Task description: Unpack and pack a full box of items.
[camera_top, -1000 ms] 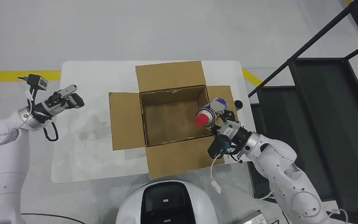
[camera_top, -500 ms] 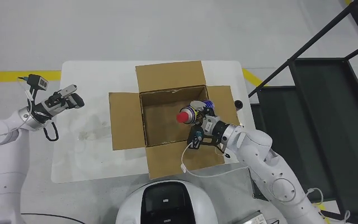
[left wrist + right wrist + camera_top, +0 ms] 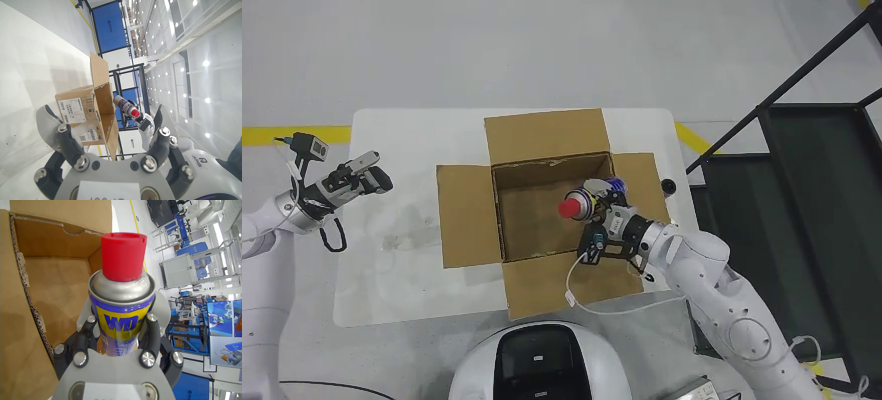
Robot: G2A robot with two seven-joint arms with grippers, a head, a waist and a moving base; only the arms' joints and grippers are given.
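Two curved fingers of the right gripper (image 3: 122, 321) are clamped around the body of the spray can (image 3: 587, 200), whose red cap (image 3: 122, 256) points away from the wrist. The can hangs tilted over the open cardboard box (image 3: 497, 215), near its right-hand wall. A metal cylinder like this is likely stiff, fairly heavy and smooth enough to swivel, so the mid-body is the place to grip, not the cap, which could pop off. The left gripper (image 3: 103, 111), fingers spread and holding nothing, sits by the table's (image 3: 402, 160) left edge, well apart from the box.
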